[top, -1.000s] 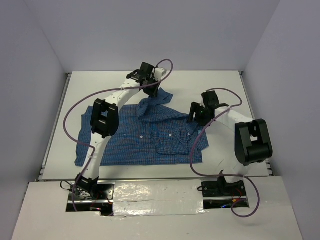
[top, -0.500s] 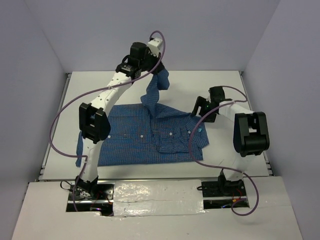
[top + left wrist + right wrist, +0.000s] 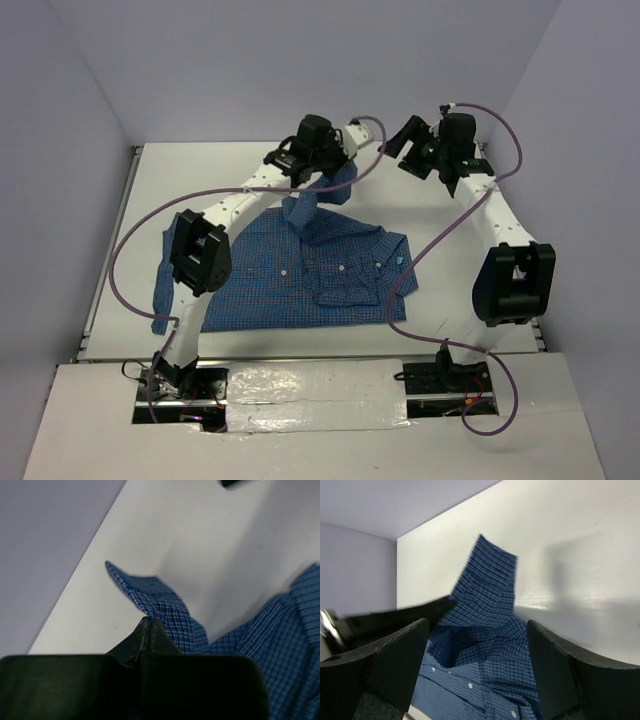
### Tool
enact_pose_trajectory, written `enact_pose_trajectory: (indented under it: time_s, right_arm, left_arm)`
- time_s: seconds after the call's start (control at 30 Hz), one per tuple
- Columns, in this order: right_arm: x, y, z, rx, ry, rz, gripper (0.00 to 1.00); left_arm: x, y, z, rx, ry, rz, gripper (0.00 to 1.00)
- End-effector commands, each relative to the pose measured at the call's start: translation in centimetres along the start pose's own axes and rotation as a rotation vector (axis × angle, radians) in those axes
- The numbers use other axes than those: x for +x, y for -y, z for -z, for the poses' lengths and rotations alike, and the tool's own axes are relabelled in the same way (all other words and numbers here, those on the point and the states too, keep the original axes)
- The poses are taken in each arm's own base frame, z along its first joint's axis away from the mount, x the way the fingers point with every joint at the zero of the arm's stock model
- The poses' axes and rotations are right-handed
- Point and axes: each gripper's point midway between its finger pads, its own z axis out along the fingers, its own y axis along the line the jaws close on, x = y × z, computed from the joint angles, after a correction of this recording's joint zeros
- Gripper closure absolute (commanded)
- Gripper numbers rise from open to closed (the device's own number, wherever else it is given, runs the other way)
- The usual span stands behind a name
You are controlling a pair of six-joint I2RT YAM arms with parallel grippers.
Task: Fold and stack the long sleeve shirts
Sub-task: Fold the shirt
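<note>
Left end effector (image 3: 150,624) grips the shirt (image 3: 300,280) sleeve, carried rightward; right end effector (image 3: 407,141), gaping empty, has risen away

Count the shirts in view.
1: the blue checked shirt lies mid-table, one sleeve pinched and held up by the left claw. Another could hide beneath it.
</note>
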Motion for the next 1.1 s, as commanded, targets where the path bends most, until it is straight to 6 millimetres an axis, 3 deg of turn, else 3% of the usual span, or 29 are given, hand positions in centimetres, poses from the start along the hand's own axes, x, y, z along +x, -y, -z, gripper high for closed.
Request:
enact_pose_trajectory:
  time_s: [0.0, 0.03, 0.07, 0.13, 0.17, 0.23, 0.33, 0.37, 0.47, 0.53, 0.6, 0.63, 0.7, 0.73, 0.8, 0.83, 0.9, 0.97, 1.0, 1.07]
  right_arm:
    - [1.8, 0.1, -0.6, -0.005, -0.027, -0.149, 0.15]
    - [2.1, 0.3, -0.5, -0.004, -0.024, -0.167, 0.15]
    - [3.2, 1.2, -0.7, 0.011, -0.037, -0.183, 0.15]
    - [3.5, 1.6, -0.8, 0.003, -0.027, -0.183, 0.15]
    - [4.1, 2.4, -1.0, 0.021, -0.04, -0.187, 0.14]
    - [4.7, 3.5, -1.2, 0.044, -0.056, -0.187, 0.14]
    - [6.1, 6.3, -0.8, 0.094, -0.073, -0.234, 0.13]
    - [5.3, 7.5, -0.3, 0.112, -0.039, -0.262, 0.13]
    - [5.3, 9.2, 0.7, 0.15, 0.009, -0.283, 0.13]
    - [5.3, 9.9, 0.5, 0.173, 0.012, -0.28, 0.13]
    - [5.9, 10.8, -0.2, 0.194, -0.014, -0.281, 0.14]
    - [5.6, 10.8, -0.5, 0.196, -0.012, -0.281, 0.15]
    - [5.6, 11.2, -1.4, 0.195, -0.024, -0.287, 0.19]
    - [5.8, 11.2, -1.6, 0.19, -0.042, -0.295, 0.2]
    - [6.4, 11.4, -2.0, 0.19, -0.071, -0.301, 0.2]
    - [6.8, 11.4, -1.9, 0.198, -0.081, -0.297, 0.2]
    - [7.4, 12.0, -1.2, 0.228, -0.078, -0.282, 0.2]
    - [7.6, 12.0, -1.1, 0.225, -0.07, -0.271, 0.21]
    - [7.6, 12.1, -1.2, 0.225, -0.074, -0.253, 0.24]
    - [8.1, 12.1, -2.2, 0.219, -0.115, -0.237, 0.31]
  left_arm:
    - [0.1, 0.1, 0.3, -0.093, -0.054, -0.416, 1.0]
    - [0.5, -0.4, 0.0, -0.151, -0.08, -0.472, 1.0]
    - [2.7, 1.1, -0.9, -0.134, -0.14, -0.575, 1.0]
    - [3.7, 1.6, -1.4, -0.18, -0.195, -0.685, 1.0]
    - [5.1, 3.7, -2.1, -0.151, -0.226, -0.721, 0.98]
    - [6.3, 5.1, -2.5, -0.141, -0.267, -0.74, 0.94]
    - [7.9, 7.8, -2.9, -0.094, -0.317, -0.69, 0.72]
    - [8.4, 8.9, -2.7, -0.051, -0.344, -0.676, 0.58]
    - [9.7, 12.1, -1.7, 0.081, -0.399, -0.566, 0.41]
    - [9.0, 13.6, -1.0, 0.148, -0.398, -0.472, 0.31]
    - [9.1, 15.5, 0.3, 0.236, -0.427, -0.371, 0.29]
    - [7.4, 15.6, 0.8, 0.246, -0.398, -0.343, 0.28]
    - [6.5, 16.8, 2.0, 0.297, -0.397, -0.271, 0.27]
    - [4.3, 16.6, 2.7, 0.294, -0.356, -0.256, 0.25]
    - [3.1, 16.7, 4.0, 0.307, -0.356, -0.226, 0.22]
    - [1.6, 16.1, 4.9, 0.284, -0.334, -0.208, 0.21]
    - [1.1, 14.9, 7.1, 0.249, -0.35, -0.17, 0.21]
    - [1.7, 12.2, 8.8, 0.209, -0.368, -0.092, 0.22]
    - [2.8, 10.0, 10.5, 0.193, -0.378, -0.012, 0.23]
    - [4.8, 7.4, 12.8, 0.146, -0.402, 0.085, 0.23]
